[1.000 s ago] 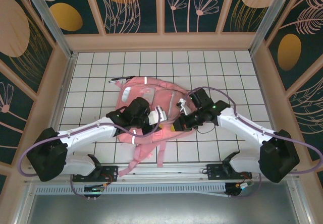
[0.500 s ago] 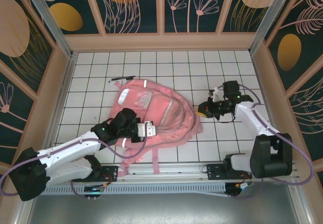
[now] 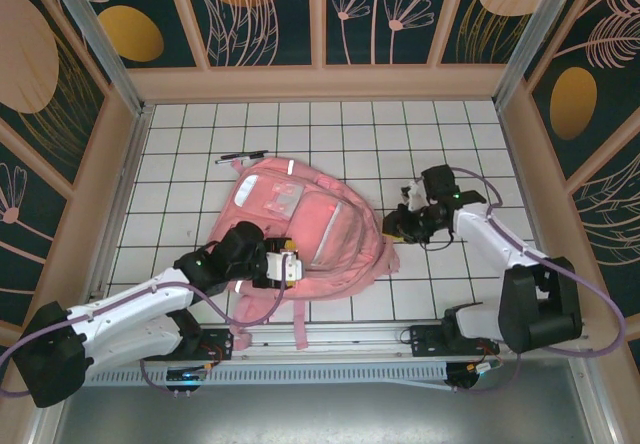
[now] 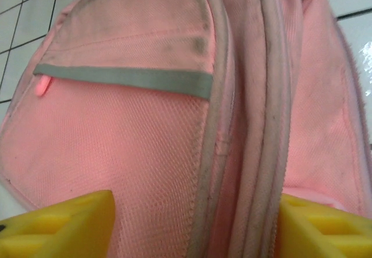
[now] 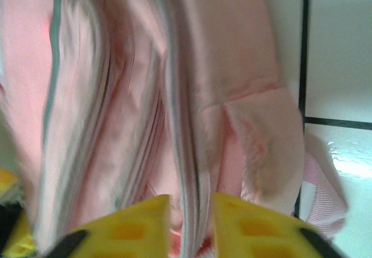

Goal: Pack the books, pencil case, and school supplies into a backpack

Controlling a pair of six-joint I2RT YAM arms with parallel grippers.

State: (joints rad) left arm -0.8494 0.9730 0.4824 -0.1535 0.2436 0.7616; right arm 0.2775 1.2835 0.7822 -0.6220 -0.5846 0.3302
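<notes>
The pink backpack (image 3: 310, 214) lies flat in the middle of the tiled table. My left gripper (image 3: 285, 267) is at its near-left edge. In the left wrist view its yellow fingers (image 4: 70, 223) stand wide apart, and my left gripper (image 4: 196, 214) is open astride the backpack's (image 4: 133, 136) piped seams. My right gripper (image 3: 395, 226) is at the backpack's right edge. It (image 5: 192, 211) is slightly open, with a zip edge of the backpack (image 5: 116, 95) lying between the fingers. Two loose dark pens (image 3: 240, 156) lie beyond the backpack's far-left corner. The books and pencil case are out of view.
Pink straps (image 3: 300, 324) trail from the backpack toward the near rail. Wooden walls (image 3: 320, 84) enclose the table on three sides. Bare white tiles (image 3: 440, 134) lie at the far side and right of the backpack.
Both grippers have opened. The left arm pulled back to the backpack's near-left edge. The right arm swung out right, then came back to its right edge. The backpack shifted slightly.
</notes>
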